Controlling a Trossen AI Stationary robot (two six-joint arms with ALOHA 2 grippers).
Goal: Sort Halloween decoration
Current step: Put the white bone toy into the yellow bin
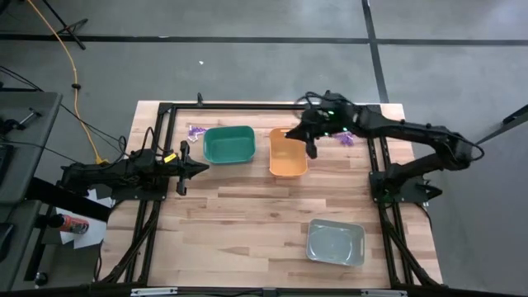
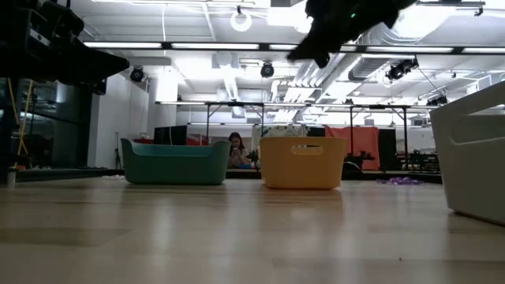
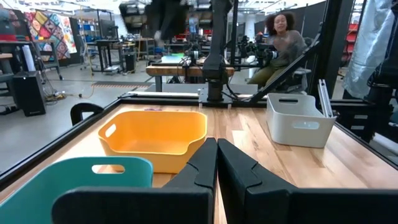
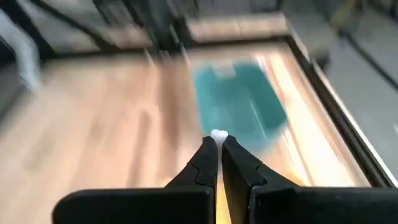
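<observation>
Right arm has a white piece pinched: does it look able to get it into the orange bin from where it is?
Probably yes. The right gripper, shut on the whitish trinket, hangs above the orange bin toward its back, and the bin's open top is unobstructed. The left gripper waits beside the green bin.

Two dark, matte-black jointed arms, each ending in a hand (image 3: 216,163) with two tapered angular black fingers (image 4: 202,163).
</observation>
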